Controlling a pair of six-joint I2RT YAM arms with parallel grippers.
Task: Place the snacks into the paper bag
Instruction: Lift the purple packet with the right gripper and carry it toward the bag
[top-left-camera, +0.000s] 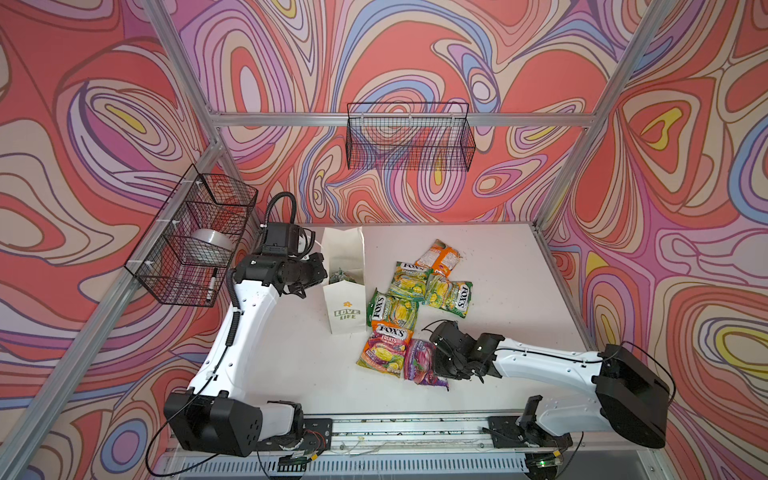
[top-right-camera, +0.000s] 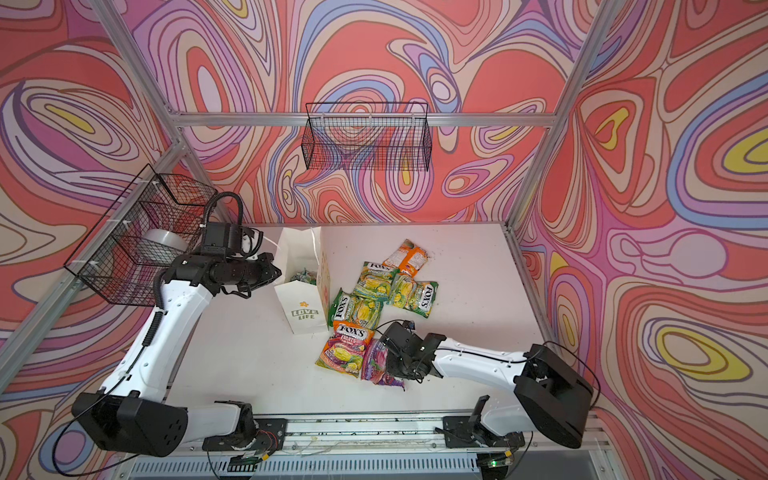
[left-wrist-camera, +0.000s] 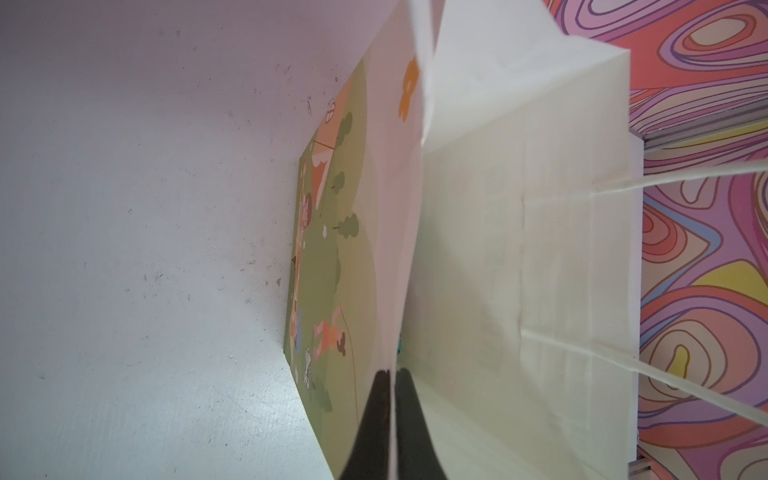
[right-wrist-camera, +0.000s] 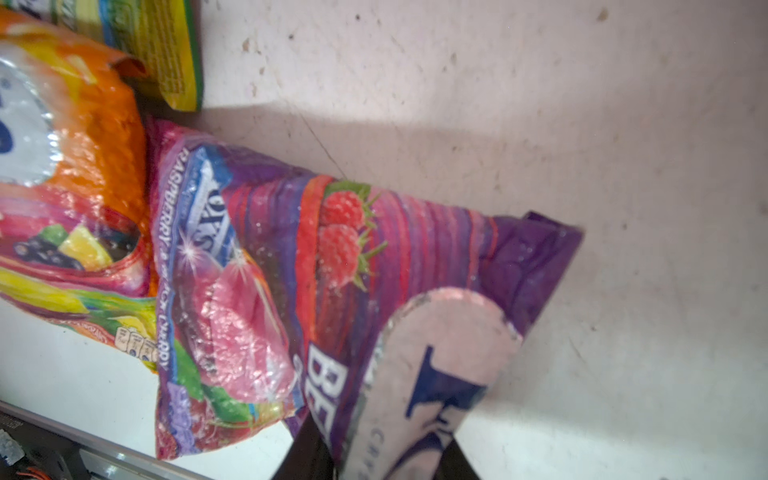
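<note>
Just behind the tall white paper bag with green letters (top-left-camera: 347, 318), the back edge of the flat white table (top-left-camera: 266, 365) and the swirly wall. Left of the bag and in front of it, lots of bare table, down to the metal rail (top-left-camera: 407, 430). Up on the bag's left, a black wire basket (top-left-camera: 195, 245), near the arm. Right of the bag, crowded: a shiny green-yellow candy packet (top-left-camera: 392, 309) touching the bag, a shiny orange candy packet (top-left-camera: 384, 347) just in front of that, then a shiny purple candy packet (top-left-camera: 417, 361) beside it. More packets farther right. Down inside the bag, green shiny things (top-left-camera: 341, 276), hard to make out. Black left gripper (left-wrist-camera: 392, 384) at the bag's top rim, squeezed flat on the paper wall, bag mouth open. Black right gripper (right-wrist-camera: 386, 455) well right of the bag, narrow, pinching one end of the purple candy packet, dark fingers (right-wrist-camera: 309, 449) against both sides.
</note>
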